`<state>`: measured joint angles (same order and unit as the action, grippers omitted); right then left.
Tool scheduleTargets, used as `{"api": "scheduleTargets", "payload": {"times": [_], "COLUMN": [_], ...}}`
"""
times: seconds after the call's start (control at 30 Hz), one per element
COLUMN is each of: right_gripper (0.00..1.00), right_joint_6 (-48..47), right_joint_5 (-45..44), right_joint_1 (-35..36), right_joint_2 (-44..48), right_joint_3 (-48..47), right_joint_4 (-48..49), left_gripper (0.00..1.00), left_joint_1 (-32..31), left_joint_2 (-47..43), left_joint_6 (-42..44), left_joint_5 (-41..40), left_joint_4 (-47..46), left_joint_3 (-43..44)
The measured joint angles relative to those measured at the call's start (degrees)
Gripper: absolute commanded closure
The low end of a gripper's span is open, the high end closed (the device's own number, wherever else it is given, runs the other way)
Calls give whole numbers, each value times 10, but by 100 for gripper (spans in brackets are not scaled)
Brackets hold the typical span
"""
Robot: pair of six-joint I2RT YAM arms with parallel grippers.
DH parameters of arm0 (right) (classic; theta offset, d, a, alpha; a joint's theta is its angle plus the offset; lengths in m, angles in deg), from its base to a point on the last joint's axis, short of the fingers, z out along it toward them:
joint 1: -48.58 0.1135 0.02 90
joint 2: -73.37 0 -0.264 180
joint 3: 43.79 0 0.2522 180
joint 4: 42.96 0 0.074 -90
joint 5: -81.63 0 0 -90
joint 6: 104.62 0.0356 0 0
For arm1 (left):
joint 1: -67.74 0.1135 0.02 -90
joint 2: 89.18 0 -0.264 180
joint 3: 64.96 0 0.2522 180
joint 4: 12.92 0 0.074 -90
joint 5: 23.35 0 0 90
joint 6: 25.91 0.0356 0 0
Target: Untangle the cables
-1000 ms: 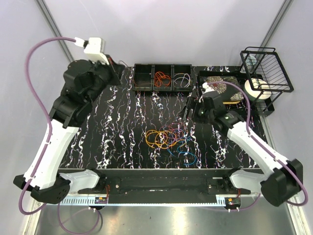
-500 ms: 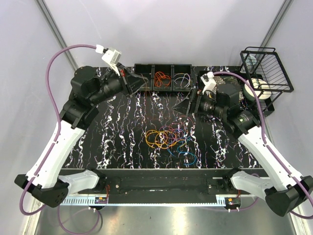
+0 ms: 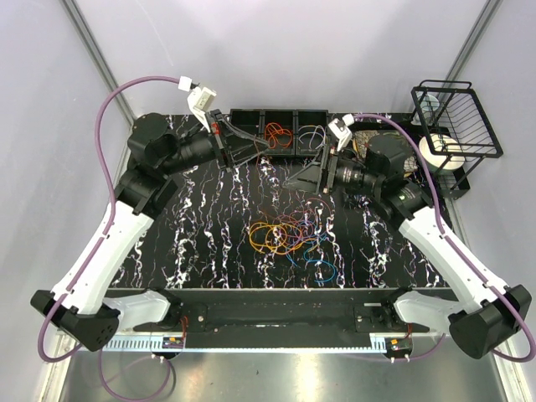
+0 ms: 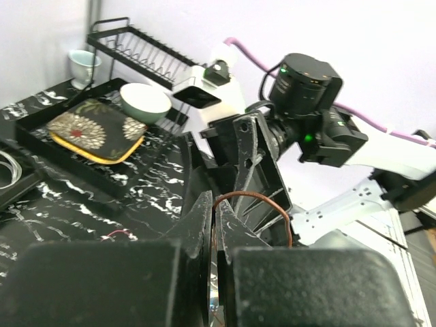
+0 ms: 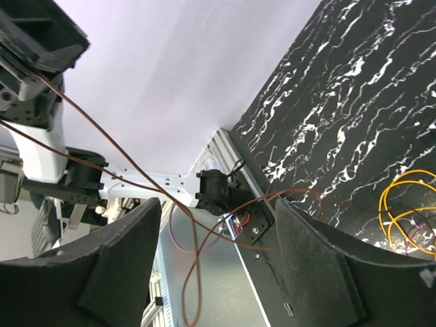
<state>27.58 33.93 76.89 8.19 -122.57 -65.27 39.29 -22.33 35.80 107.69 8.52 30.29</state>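
up over the counter (image 3: 209, 219), far side — step, i'd say: drawing one cable free | left claw (image 3: 265, 145) clenched on a brown cable (image 4: 255, 196) | right claw (image 3: 295, 177) spread wide, that strand running between its fingers | other cables (image 3: 285, 236) heaped mid-counter | next — probably right pinches, then left lets go

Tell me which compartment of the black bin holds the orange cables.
The middle compartment: orange cables lie in it, whereas the right compartment holds whitish cables.
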Motion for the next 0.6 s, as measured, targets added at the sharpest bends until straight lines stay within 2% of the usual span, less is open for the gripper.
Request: {"api": "scheduleTargets", "payload": {"times": [0.13,0.33,0.43,0.47,0.6], "right_gripper": [36,41,50,58,66], "right_joint_6": [11,26,37,41,50], "right_joint_5": [20,39,50,54,55], "right_joint_1": [0,0,0,0,0], "right_joint_2": [-8,-17,-20,-21,-24], "right_joint_3": [0,1,6,7,14], "right_joint_4": [22,49,74,80,97], "left_gripper": [100,100,100,100,100], "left_joint_1": [0,0,0,0,0], "left_joint_2": [8,16,16,17,19], "left_joint_6": [-17,-35,-40,-42,-49], "left_joint_5": [12,15,15,14,13], "left_joint_4": [-22,-43,-50,-54,-70], "left_joint_3": [-9,-21,-25,-25,-25]}}
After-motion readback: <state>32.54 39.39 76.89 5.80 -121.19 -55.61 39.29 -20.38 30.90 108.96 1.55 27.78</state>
